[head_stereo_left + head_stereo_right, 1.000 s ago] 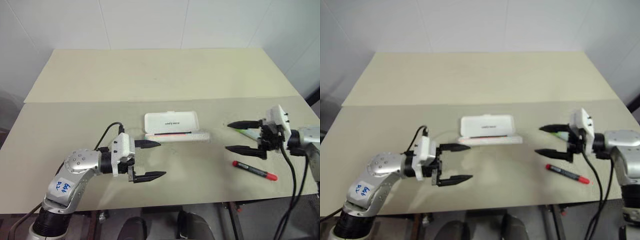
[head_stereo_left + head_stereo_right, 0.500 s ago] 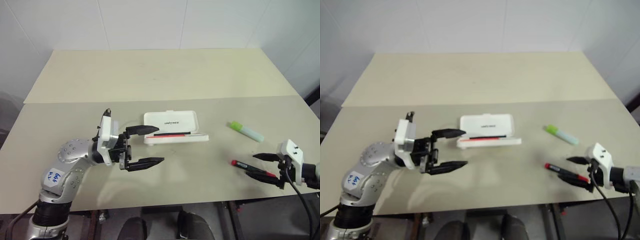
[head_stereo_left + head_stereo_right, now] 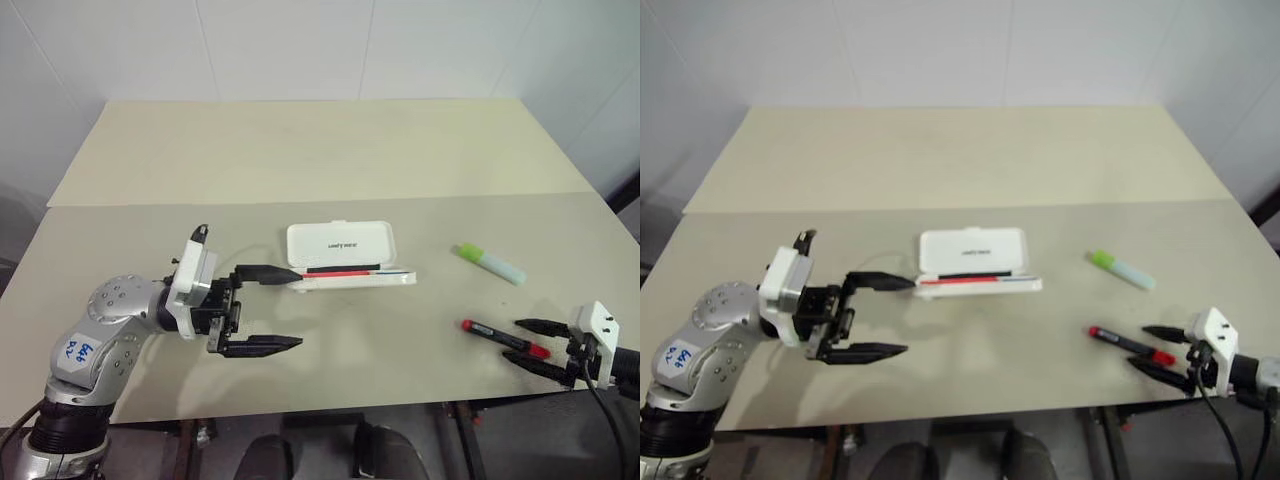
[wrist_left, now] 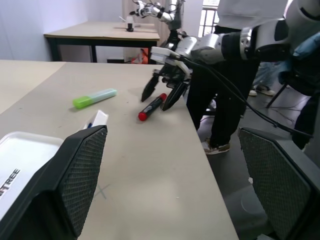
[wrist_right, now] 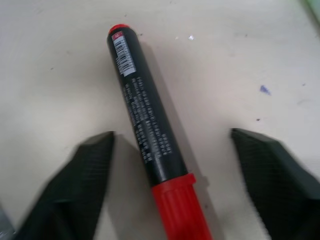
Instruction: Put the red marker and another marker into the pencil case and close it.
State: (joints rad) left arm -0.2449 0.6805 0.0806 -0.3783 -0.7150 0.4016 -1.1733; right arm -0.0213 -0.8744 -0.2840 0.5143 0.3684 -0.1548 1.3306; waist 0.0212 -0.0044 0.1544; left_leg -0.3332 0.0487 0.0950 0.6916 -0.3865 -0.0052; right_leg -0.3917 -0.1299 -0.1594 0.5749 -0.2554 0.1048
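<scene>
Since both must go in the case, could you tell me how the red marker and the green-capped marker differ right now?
The red marker is slim, black-bodied with red ends; the green-capped marker is stubbier and pale. The red one lies between the right gripper fingers; the green one lies apart, farther back. Both lie flat on the table.

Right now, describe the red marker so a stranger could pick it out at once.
On the beige table, look to the right of the open white pencil case, near the front edge. The red marker lies flat there, one end between the right hand's fingers. It is slim, black-bodied with red ends, unlike the stubby green-capped marker behind it.
</scene>
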